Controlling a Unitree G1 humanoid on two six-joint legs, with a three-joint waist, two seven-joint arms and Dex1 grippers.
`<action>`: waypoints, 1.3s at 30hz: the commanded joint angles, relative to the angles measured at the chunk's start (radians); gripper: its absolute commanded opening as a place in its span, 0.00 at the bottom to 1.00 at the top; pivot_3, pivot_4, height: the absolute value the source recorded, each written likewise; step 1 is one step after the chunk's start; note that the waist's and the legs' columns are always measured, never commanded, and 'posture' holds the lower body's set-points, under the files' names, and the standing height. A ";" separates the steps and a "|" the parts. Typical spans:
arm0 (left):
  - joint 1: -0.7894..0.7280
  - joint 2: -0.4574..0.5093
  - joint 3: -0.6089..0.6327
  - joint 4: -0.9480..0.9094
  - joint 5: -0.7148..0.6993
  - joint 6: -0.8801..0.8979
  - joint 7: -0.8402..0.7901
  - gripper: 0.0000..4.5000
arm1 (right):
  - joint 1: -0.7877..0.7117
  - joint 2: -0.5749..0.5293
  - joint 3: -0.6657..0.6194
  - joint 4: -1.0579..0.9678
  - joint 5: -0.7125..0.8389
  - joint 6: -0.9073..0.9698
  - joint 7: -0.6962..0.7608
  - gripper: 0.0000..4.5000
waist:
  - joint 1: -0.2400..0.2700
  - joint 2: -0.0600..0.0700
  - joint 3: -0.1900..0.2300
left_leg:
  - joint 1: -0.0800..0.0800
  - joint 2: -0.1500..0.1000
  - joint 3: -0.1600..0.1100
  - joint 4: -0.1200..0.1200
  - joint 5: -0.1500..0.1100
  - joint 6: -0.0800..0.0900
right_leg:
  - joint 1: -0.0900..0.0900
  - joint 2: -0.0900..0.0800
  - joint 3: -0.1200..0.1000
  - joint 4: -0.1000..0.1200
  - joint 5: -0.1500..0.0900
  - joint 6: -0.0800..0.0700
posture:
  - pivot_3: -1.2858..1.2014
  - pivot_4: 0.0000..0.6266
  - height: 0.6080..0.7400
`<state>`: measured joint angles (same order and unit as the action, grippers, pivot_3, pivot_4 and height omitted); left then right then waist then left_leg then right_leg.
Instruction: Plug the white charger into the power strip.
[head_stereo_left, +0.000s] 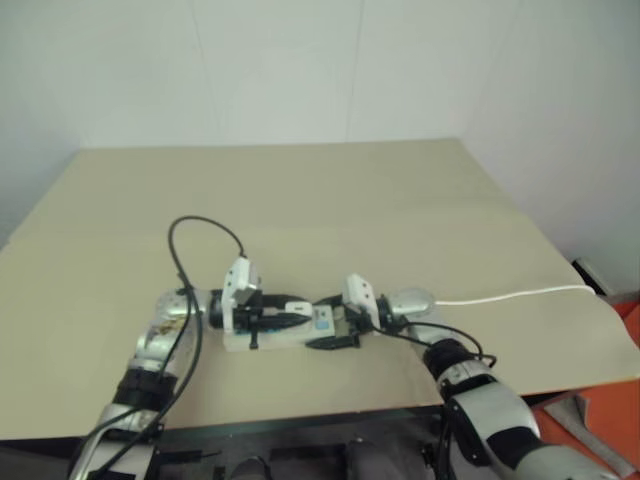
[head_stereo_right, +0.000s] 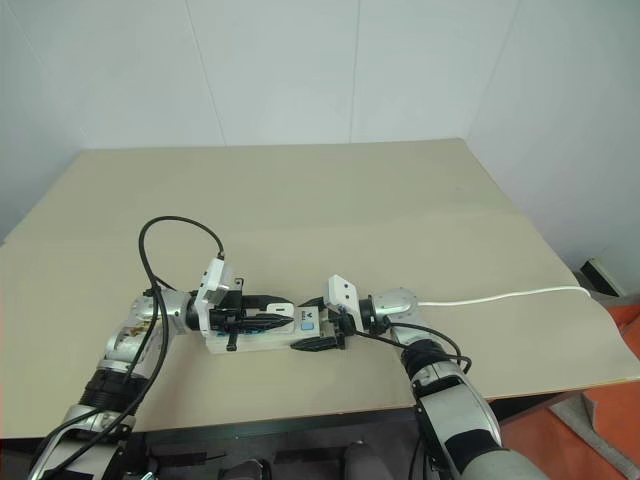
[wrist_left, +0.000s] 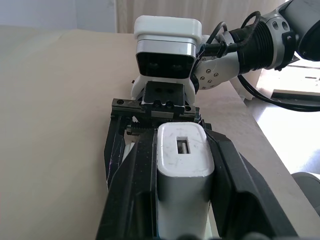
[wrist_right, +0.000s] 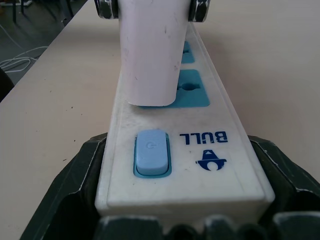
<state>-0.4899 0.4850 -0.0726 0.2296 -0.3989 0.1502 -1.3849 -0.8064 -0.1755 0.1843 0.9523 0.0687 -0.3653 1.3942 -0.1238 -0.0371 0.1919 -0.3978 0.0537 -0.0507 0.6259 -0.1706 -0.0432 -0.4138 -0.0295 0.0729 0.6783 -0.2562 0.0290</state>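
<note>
On the tan surface (head_stereo_right: 330, 190), near its front edge, the two arms met end to end over the power strip (head_stereo_right: 262, 338). At the left, a black cable (head_stereo_right: 165, 235) looped up over the surface from the left arm. The left end effector (head_stereo_right: 270, 318) pointed level toward the right and was clenched on the white charger (wrist_left: 181, 165): in the left wrist view both black fingers (wrist_left: 135, 185) pressed against the charger's long sides, and its flat end face with a small slot was turned up toward the camera.

In the right wrist view the charger hung upright directly over the strip's blue-faced sockets (wrist_right: 192, 92), its lower end at the blue socket face nearest the strip's switch; whether it sat fully seated there or just touched the face could not be told.

The power strip lay lengthwise along the front of the surface, between the two wrists. Its end with the pale blue switch (wrist_right: 151, 152) and a blue printed logo (wrist_right: 207, 137) sat between the right end effector's fingers (wrist_right: 75, 195). The right end effector (head_stereo_right: 318, 343) pointed left and slightly down, grasping that end of the strip from both sides.

Farther right, a thin white cord (head_stereo_right: 500, 296) ran across the surface to its right edge.
</note>
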 joint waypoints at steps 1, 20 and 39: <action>0.024 0.005 -0.006 -0.002 -0.002 -0.011 -0.011 0.23 | 0.019 0.010 0.012 -0.007 -0.005 0.018 0.005 0.76 | 0.000 0.000 0.000 | 0.000 0.000 0.000 0.000 0.000 0.000 | 0.000 0.000 0.000 0.000 0.000 0.000 | 0.52 0.24 1.00; 0.122 -0.006 -0.014 0.101 0.038 -0.143 0.015 0.23 | 0.022 0.002 0.012 -0.025 -0.004 0.032 0.018 0.76 | 0.000 0.000 0.000 | 0.009 0.000 0.000 -0.003 0.000 0.000 | 0.009 0.000 0.000 -0.004 -0.001 -0.002 | 0.52 0.24 1.00; 0.087 0.022 -0.044 0.103 0.029 -0.140 -0.037 0.30 | 0.023 0.008 0.013 -0.030 -0.003 0.038 0.016 0.76 | -0.002 0.000 0.000 | 0.010 0.001 0.001 -0.005 0.000 0.000 | 0.009 0.001 0.000 -0.005 -0.002 -0.002 | 0.52 0.24 1.00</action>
<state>-0.4351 0.4788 -0.0850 0.2937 -0.4137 -0.0155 -1.4002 -0.7977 -0.1772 0.1859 0.9363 0.0627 -0.3410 1.3952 -0.1263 -0.0370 0.1916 -0.3880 0.0550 -0.0502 0.6214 -0.1710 -0.0435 -0.4045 -0.0285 0.0732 0.6732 -0.2578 0.0269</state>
